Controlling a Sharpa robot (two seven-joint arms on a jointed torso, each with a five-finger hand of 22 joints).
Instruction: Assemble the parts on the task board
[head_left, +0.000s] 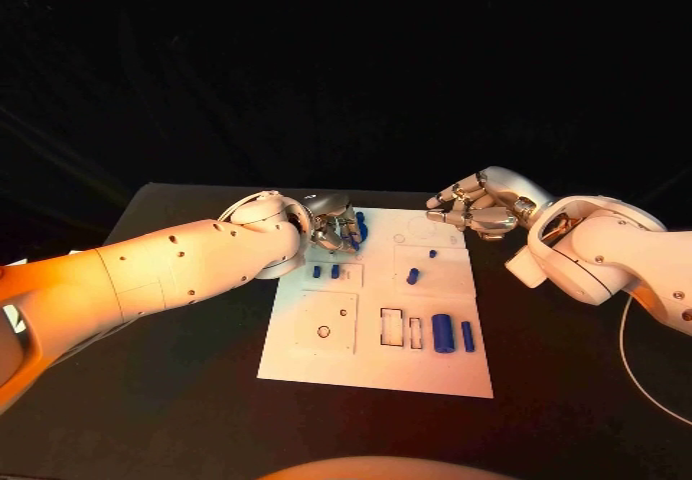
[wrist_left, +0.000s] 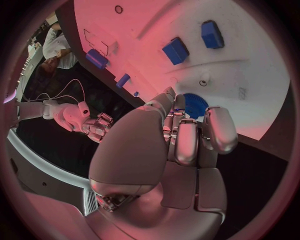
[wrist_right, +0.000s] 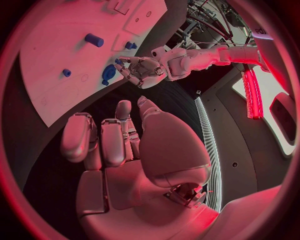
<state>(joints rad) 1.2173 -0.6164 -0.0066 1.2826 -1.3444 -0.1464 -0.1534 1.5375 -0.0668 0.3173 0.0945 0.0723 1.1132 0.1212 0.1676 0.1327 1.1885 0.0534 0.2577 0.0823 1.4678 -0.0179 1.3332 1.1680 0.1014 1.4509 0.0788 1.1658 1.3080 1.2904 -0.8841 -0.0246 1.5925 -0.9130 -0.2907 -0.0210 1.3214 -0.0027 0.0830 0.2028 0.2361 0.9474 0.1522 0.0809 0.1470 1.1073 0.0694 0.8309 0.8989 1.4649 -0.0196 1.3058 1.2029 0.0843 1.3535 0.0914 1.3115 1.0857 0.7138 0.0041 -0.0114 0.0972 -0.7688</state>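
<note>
The white task board (head_left: 325, 355) lies mid-table. My left hand (head_left: 335, 225) is over its far left corner, fingertips pinching a small blue piece beside a blue toothed gear (head_left: 359, 232) that lies flat there. The left wrist view shows the gear (wrist_left: 195, 105) half hidden behind the fingers (wrist_left: 186, 145); the right wrist view shows the left hand (wrist_right: 142, 69) by the gear (wrist_right: 109, 74) at the board's edge. My right hand (head_left: 476, 205) hovers past the board's far right corner, loosely curled and holding nothing. Two small blue blocks (head_left: 326, 271), a peg (head_left: 413, 276) and two cylinders (head_left: 441, 333) sit on the board.
Rectangular slots (head_left: 392, 327) and a square recess with a hole (head_left: 326, 322) mark the near half of the board. A thin white cable (head_left: 630, 350) loops over the black table at the right. A small blue piece (head_left: 434, 253) stands near the board's far right.
</note>
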